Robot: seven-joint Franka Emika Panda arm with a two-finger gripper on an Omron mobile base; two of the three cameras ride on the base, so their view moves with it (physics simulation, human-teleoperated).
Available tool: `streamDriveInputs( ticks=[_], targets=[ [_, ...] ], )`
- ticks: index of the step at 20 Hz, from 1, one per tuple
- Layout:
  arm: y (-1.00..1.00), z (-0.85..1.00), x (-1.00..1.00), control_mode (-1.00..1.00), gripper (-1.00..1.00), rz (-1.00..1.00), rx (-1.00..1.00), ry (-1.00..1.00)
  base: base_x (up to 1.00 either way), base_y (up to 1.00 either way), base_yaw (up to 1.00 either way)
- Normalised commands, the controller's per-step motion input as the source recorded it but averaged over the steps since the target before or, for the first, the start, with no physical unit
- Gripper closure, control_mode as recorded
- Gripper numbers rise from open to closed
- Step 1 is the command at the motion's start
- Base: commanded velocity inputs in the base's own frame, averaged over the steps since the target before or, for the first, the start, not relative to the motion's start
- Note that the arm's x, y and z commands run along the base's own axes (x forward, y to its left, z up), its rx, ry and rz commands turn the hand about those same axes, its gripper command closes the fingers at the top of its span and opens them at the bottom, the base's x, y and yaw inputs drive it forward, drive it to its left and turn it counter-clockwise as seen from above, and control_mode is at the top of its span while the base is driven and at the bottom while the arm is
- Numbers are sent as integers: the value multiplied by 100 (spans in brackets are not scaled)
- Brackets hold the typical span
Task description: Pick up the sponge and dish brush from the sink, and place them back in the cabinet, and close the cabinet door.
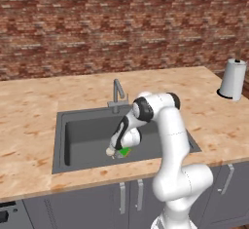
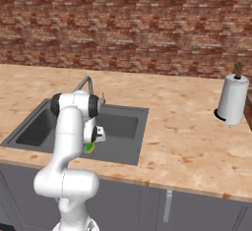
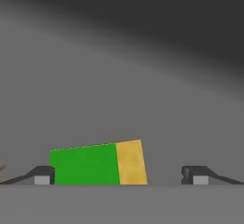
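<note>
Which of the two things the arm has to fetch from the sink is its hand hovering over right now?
The flat green block with a yellow strip, the sponge. It lies on the dark grey sink floor between the open end effector fingertips, nearer the left one.

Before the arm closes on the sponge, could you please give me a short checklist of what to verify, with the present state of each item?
1. Jaws open wide enough: ok; the gripper stands open, one fingertip on each side of the sponge.
2. Sponge between the fingertips: ok, though it sits nearer one fingertip than the other.
3. Sponge lying flat on the sink floor: ok.
4. Gripper low enough to grasp: cannot tell.
5. Dish brush located: cannot tell; a pale shape at the hand view's edge may be it.
6. Faucet clear of the arm: ok.
</note>
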Motion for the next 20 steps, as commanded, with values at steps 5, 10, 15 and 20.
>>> streamDriveInputs(
  ticks=[5, 10, 15, 20],
  targets=[
    [16, -41, 0, -100, -100, 0, -2, 7, 0, 0, 0],
    [18, -45, 0, -100, 100, 0, -1, 13, 0, 0, 0],
    [10, -37, 0, -100, 100, 0, 0, 16, 0, 0, 0],
    [5, -24, 0, -100, 100, 0, 0, 10, 0, 0, 0]
  ],
)
